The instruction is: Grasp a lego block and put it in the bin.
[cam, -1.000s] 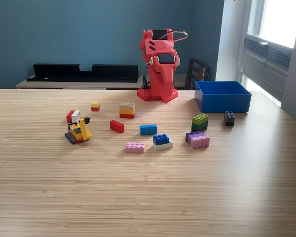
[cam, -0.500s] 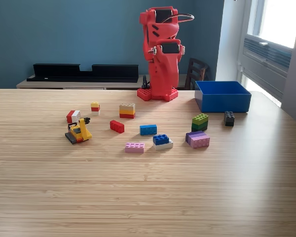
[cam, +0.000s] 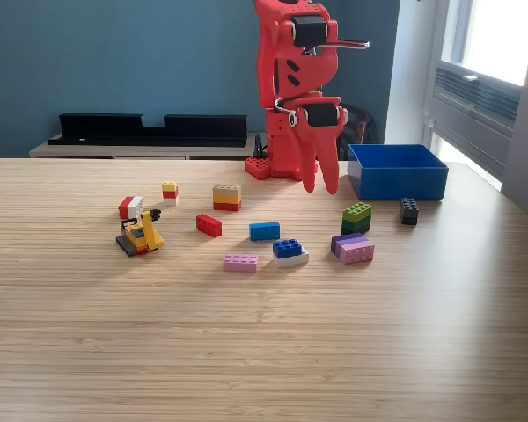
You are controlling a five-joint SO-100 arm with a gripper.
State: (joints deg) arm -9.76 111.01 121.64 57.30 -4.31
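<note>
My red arm rises from its base (cam: 280,167) at the back of the table, and my gripper (cam: 320,183) hangs fingers-down in front of it, wide open and holding nothing. The blue bin (cam: 397,170) stands just to its right in the exterior view, and nothing shows inside it. Lego blocks lie scattered in front: a green block (cam: 356,217), a purple and pink block (cam: 353,248), a black block (cam: 409,210), a blue-on-white block (cam: 289,251), a blue block (cam: 264,230), a pink block (cam: 240,262) and a red block (cam: 209,225).
Further left lie a tan, yellow and red stack (cam: 227,196), a small yellow-topped block (cam: 170,190), a red and white block (cam: 130,207) and a yellow lego vehicle (cam: 140,235). A black shelf (cam: 150,129) runs behind the table. The table's edge is at the right.
The arm has unfolded upward from its crouched pose. The gripper has shifted a little to the right, beside the bin. No block has moved.
</note>
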